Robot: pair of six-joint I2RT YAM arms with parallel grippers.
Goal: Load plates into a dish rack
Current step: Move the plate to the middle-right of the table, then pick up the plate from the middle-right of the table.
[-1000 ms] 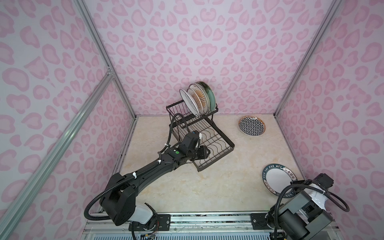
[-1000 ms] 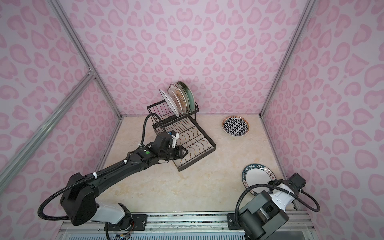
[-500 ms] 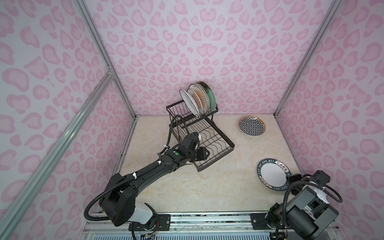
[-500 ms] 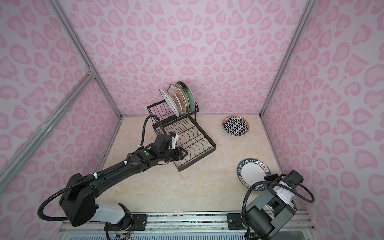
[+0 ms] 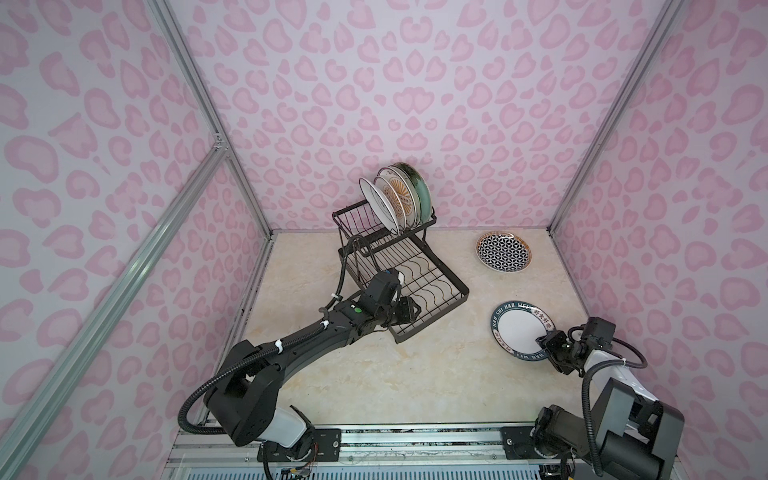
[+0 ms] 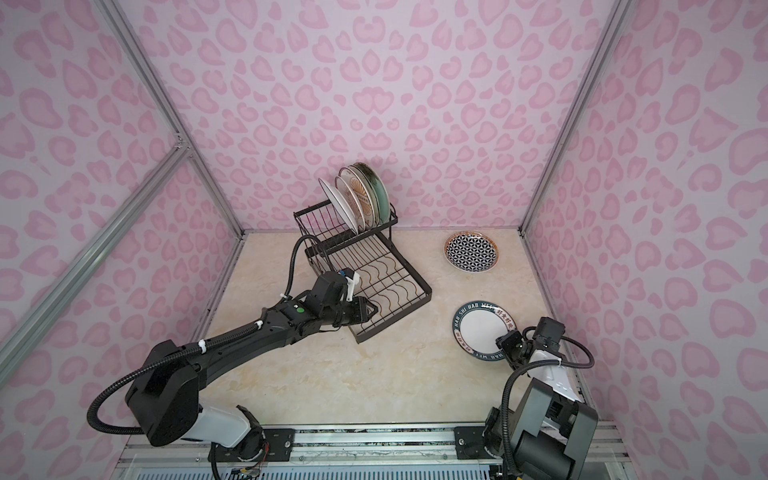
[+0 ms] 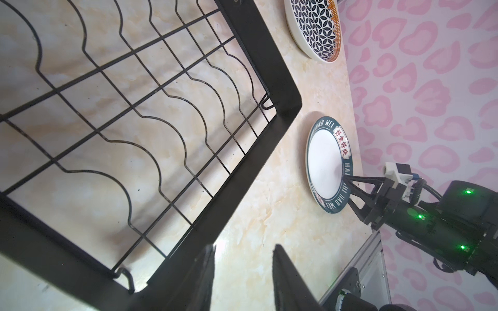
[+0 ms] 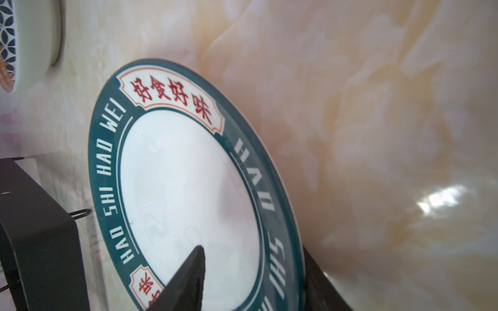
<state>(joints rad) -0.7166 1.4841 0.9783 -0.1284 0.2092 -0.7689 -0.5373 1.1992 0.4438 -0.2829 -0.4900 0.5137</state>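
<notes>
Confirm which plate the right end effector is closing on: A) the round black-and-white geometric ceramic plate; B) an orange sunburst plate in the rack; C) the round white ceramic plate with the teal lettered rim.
C: the right end effector is closing on the round white ceramic plate with the teal lettered rim, one finger above, one beneath.

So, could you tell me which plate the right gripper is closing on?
The teal-rimmed lettered plate, the right gripper closing on its rim; the geometric plate lies apart, the other plates stand in the dish rack.

Left arm reaching out long, left gripper (image 7: 244, 269) jaws parted. Right arm folded low, my right gripper (image 5: 541, 340) closing on the lettered plate (image 5: 515, 328) rim.
</notes>
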